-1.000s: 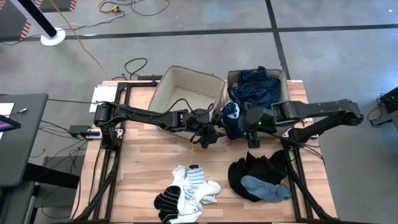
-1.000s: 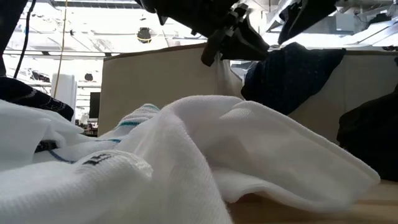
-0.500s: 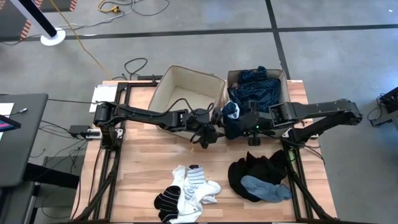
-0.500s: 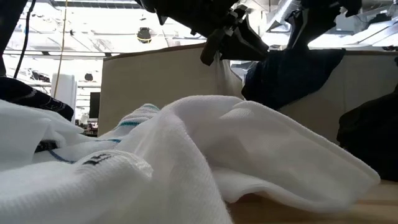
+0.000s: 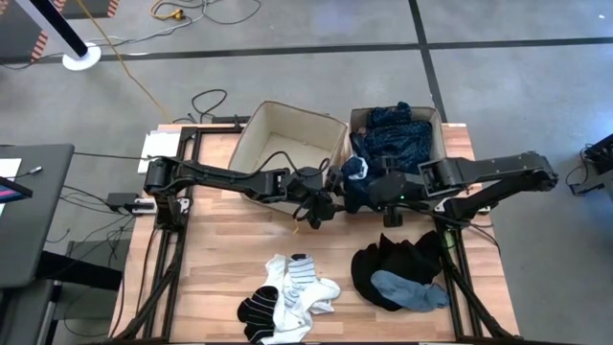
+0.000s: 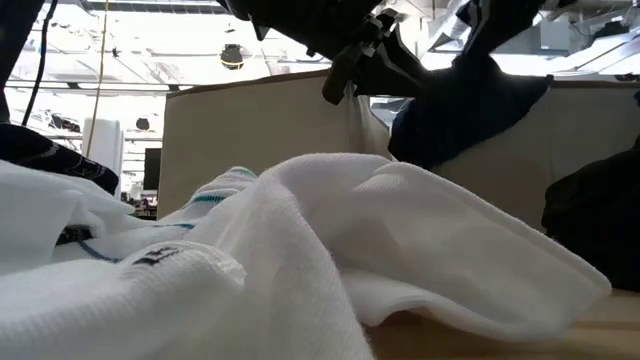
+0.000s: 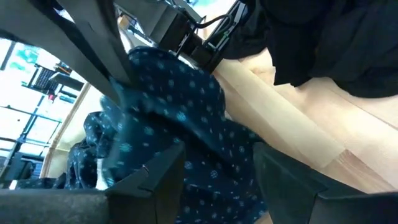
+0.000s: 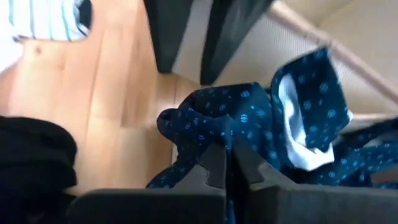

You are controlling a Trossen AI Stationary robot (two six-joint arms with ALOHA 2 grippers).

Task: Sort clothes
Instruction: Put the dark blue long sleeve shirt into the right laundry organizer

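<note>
A dark blue dotted garment [image 5: 395, 134] fills the right beige bin [image 5: 442, 129]. One part [image 5: 354, 176] hangs over the bin's near left corner. My right gripper [image 5: 364, 190] is shut on that part. My left gripper [image 5: 321, 208] stands open just left of it, and in the left wrist view the cloth [image 7: 205, 155] shows between and beyond its fingers. Striped and white socks [image 5: 287, 297] lie near the front edge. A black pile with a light blue piece [image 5: 410, 290] lies at the front right. My right gripper pinches a bunched fold of the dotted garment [image 8: 217, 134] between its two fingers, slanting down from the table's right. The cloth rises to a peak at the fingers [image 6: 472, 62] and hangs down the bin's front wall. Whether my left gripper touches the cloth, I cannot tell.
The left beige bin [image 5: 251, 134] stands beside the right one at the table's far edge, nothing showing inside it. In the low view a white sock [image 6: 330, 240] fills the foreground. Bare wood [image 5: 230, 230] lies at the left and middle.
My right gripper has shut on the hanging part of the dotted garment and tipped a little. The cloth's top, which was spread flat over the bin's edge, is now gathered up into a peak at the fingers. The rest of it stays in the bin.
</note>
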